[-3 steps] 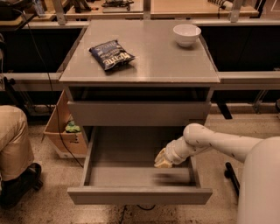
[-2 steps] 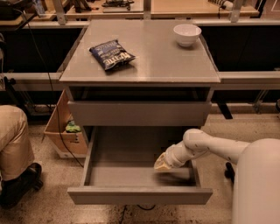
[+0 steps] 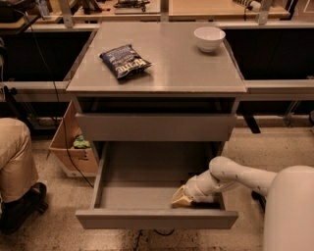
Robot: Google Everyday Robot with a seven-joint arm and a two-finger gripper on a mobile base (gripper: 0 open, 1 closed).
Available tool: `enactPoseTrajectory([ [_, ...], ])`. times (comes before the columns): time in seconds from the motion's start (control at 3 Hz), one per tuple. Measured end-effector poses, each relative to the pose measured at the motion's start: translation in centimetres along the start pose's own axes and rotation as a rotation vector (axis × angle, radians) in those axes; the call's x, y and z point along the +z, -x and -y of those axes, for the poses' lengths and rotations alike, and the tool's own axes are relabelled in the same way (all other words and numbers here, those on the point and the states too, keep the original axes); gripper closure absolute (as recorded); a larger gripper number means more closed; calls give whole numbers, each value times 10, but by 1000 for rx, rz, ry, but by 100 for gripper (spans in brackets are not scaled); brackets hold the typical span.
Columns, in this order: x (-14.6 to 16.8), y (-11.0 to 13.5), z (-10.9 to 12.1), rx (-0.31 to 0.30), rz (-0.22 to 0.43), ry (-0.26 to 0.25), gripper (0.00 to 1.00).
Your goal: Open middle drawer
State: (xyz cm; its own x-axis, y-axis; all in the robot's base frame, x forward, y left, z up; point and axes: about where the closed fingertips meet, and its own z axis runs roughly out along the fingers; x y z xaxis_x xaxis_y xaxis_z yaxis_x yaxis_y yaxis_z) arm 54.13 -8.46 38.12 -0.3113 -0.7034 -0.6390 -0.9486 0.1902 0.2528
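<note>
Middle drawer (image 3: 147,219): pulled out, lower centre of frame.
Pincer (image 3: 182,198): inside it, lower right; shut.

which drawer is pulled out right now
The middle drawer, the lowest front in view: it is pulled out, its grey box showing, with the gripper inside near its right front corner. The drawer above is shut, only its front showing.

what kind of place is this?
Probably a robotics lab or workshop: workbenches line the back, and a grey test cabinet holds a chip bag and a bowl as props. The gripper sits inside the cabinet's open drawer.
</note>
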Motion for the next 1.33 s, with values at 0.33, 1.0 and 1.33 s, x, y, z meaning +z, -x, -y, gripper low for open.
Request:
enactPoseTrajectory([
  [0.33, 11, 9, -33, 39, 66, 95, 100],
  [1.0, 29, 29, -90, 62, 94, 270, 100],
  [1.33, 27, 31, -113, 75, 65, 323, 100],
])
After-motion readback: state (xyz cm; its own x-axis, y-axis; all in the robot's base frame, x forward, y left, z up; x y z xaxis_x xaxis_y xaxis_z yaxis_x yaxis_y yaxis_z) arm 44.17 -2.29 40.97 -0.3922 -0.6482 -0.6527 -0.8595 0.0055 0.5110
